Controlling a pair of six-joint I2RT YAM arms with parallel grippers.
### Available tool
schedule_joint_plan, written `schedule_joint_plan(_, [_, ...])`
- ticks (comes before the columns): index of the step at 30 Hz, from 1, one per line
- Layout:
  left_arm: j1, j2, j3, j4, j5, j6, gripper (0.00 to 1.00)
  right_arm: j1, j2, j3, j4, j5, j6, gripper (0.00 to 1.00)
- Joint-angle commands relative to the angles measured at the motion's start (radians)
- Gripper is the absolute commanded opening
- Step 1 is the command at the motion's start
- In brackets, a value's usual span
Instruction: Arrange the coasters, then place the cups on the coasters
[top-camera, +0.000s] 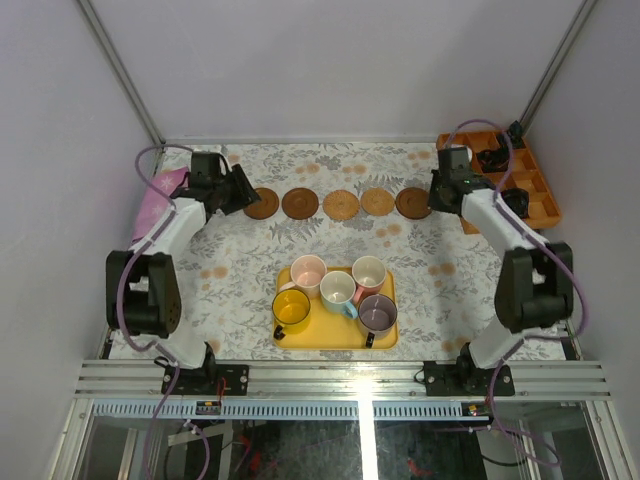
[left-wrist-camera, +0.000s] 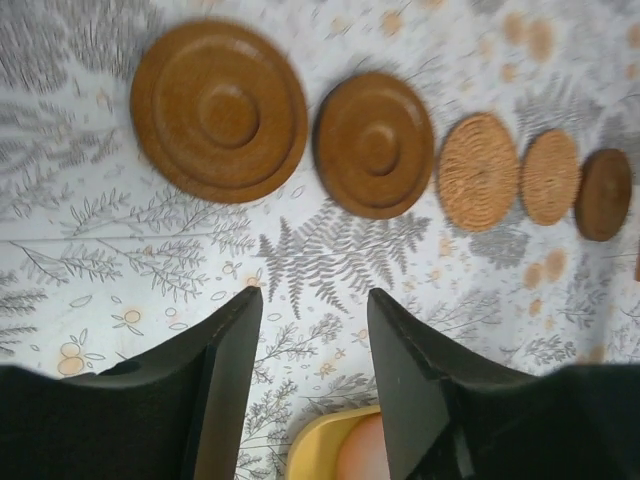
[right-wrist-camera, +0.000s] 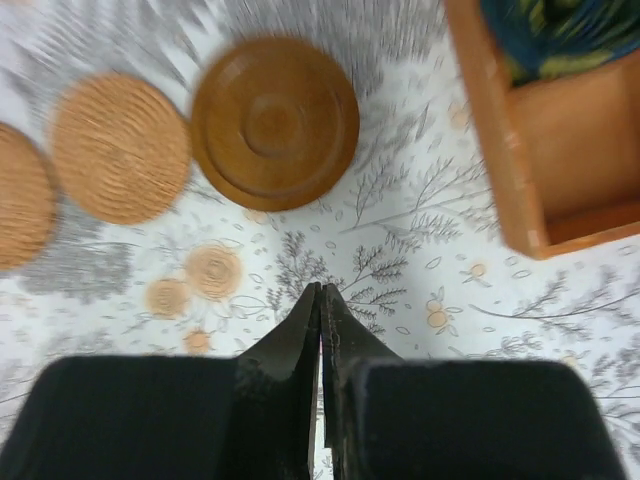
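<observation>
Several round brown coasters (top-camera: 341, 204) lie in a row across the far part of the flowered table. The left wrist view has the whole row, the nearest coaster (left-wrist-camera: 218, 110) at upper left. My left gripper (top-camera: 243, 190) (left-wrist-camera: 315, 294) hovers by the row's left end, open, with nothing between its fingers. By the right end my right gripper (top-camera: 437, 195) (right-wrist-camera: 322, 287) is shut and empty, just short of the last coaster (right-wrist-camera: 275, 122). The cups, among them yellow (top-camera: 291, 310), light blue (top-camera: 337, 289) and mauve (top-camera: 377, 314), stand together on a yellow tray (top-camera: 335, 340) at the near middle.
An orange compartment tray (top-camera: 530, 180) (right-wrist-camera: 520, 150) holding a black gadget (top-camera: 495, 157) sits at the back right, close to my right arm. A pink cloth (top-camera: 160, 195) lies at the left edge. Walls enclose the table on three sides.
</observation>
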Motion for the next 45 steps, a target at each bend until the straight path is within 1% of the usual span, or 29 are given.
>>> schedule_joint_plan(1, [0.008, -0.121, 0.049, 0.029, -0.029, 0.043, 0.53, 0.017, -0.285, -0.063, 0.22, 0.067, -0.065, 0.04])
schedule_joint_plan(2, [0.008, -0.141, 0.051, 0.041, -0.038, 0.049, 0.57, 0.016, -0.315, -0.068, 0.247, 0.071, -0.074, 0.17])
schedule_joint_plan(3, [0.008, -0.162, 0.05, 0.052, -0.045, 0.053, 0.61, 0.016, -0.337, -0.067, 0.27, 0.073, -0.092, 0.35])
schedule_joint_plan(4, [0.007, -0.181, 0.046, 0.067, -0.05, 0.057, 0.64, 0.016, -0.349, -0.06, 0.279, 0.071, -0.103, 0.44])
schedule_joint_plan(5, [0.007, -0.198, 0.037, 0.083, -0.057, 0.062, 0.67, 0.017, -0.356, -0.048, 0.281, 0.068, -0.11, 0.5])
schedule_joint_plan(6, [0.008, -0.215, 0.027, 0.097, -0.061, 0.065, 0.7, 0.017, -0.358, -0.031, 0.282, 0.065, -0.118, 0.65])
schedule_joint_plan(7, [0.008, -0.234, 0.016, 0.109, -0.066, 0.067, 0.72, 0.016, -0.357, -0.023, 0.285, 0.066, -0.118, 0.88])
schedule_joint_plan(8, [0.007, -0.249, 0.005, 0.118, -0.069, 0.07, 0.75, 0.016, -0.356, -0.016, 0.286, 0.071, -0.118, 0.99])
schedule_joint_plan(10, [0.008, -0.278, -0.017, 0.133, -0.075, 0.073, 0.81, 0.016, -0.349, 0.0, 0.281, 0.095, -0.094, 0.99])
schedule_joint_plan(12, [0.007, -0.307, -0.04, 0.144, -0.086, 0.07, 0.91, 0.016, -0.347, 0.008, 0.266, 0.134, -0.039, 0.99])
schedule_joint_plan(14, [0.007, -0.33, -0.06, 0.154, -0.094, 0.066, 0.98, 0.016, -0.354, -0.008, 0.277, 0.163, -0.001, 0.99])
schedule_joint_plan(15, [0.008, -0.339, -0.072, 0.16, -0.097, 0.066, 1.0, 0.016, -0.358, -0.018, 0.285, 0.152, -0.01, 0.99])
schedule_joint_plan(18, [0.008, -0.36, -0.095, 0.173, -0.083, 0.064, 1.0, 0.017, -0.37, -0.038, 0.28, 0.08, -0.056, 0.98])
schedule_joint_plan(20, [0.008, -0.369, -0.107, 0.178, -0.055, 0.069, 1.0, 0.016, -0.374, -0.044, 0.255, 0.027, -0.07, 0.76])
schedule_joint_plan(21, [0.008, -0.373, -0.113, 0.181, -0.038, 0.073, 1.0, 0.017, -0.372, -0.047, 0.238, 0.004, -0.073, 0.66])
schedule_joint_plan(22, [0.006, -0.378, -0.121, 0.186, -0.021, 0.078, 1.0, 0.016, -0.368, -0.046, 0.214, -0.015, -0.073, 0.6])
schedule_joint_plan(25, [-0.001, -0.39, -0.149, 0.19, -0.012, 0.082, 1.0, 0.017, -0.351, -0.036, 0.114, -0.07, -0.062, 0.49])
schedule_joint_plan(28, [-0.013, -0.402, -0.182, 0.19, -0.012, 0.082, 1.0, 0.037, -0.35, -0.058, 0.022, -0.125, -0.038, 0.43])
schedule_joint_plan(30, [-0.026, -0.403, -0.202, 0.19, -0.012, 0.082, 1.0, 0.077, -0.361, -0.081, -0.058, -0.129, -0.033, 0.41])
schedule_joint_plan(33, [-0.05, -0.398, -0.23, 0.19, -0.012, 0.082, 1.0, 0.183, -0.391, -0.12, -0.152, -0.089, -0.035, 0.42])
schedule_joint_plan(37, [-0.084, -0.366, -0.247, 0.19, -0.012, 0.082, 1.0, 0.3, -0.414, -0.15, -0.246, -0.114, 0.004, 0.49])
schedule_joint_plan(45, [-0.132, -0.304, -0.226, 0.19, -0.012, 0.082, 1.0, 0.394, -0.444, -0.165, -0.33, -0.201, 0.051, 0.6])
